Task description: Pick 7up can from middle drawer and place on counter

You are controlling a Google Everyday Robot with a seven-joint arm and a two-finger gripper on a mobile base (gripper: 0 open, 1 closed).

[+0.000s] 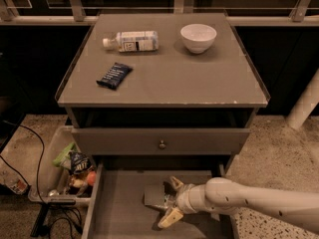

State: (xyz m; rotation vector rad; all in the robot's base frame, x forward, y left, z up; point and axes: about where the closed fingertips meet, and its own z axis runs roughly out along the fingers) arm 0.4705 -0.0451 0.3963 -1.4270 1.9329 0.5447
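Observation:
The middle drawer [119, 210] is pulled open at the bottom of the view, a shallow grey box. My gripper [172, 200] reaches in from the right on a pale arm, with one fingertip [175, 183] above and one below a dim grey shape [154, 195] on the drawer floor. That shape lies where the 7up can was, but its green and red print does not show. The fingers are spread apart, not closed on it. The counter [174, 83] is the broad grey cabinet top above.
On the counter lie a clear white-labelled bottle [132, 40], a white bowl [198, 37] and a dark snack packet [114, 75]. The shut upper drawer front has a round knob [162, 144]. A bin of clutter [65, 168] and cables [30, 158] are on the floor at left.

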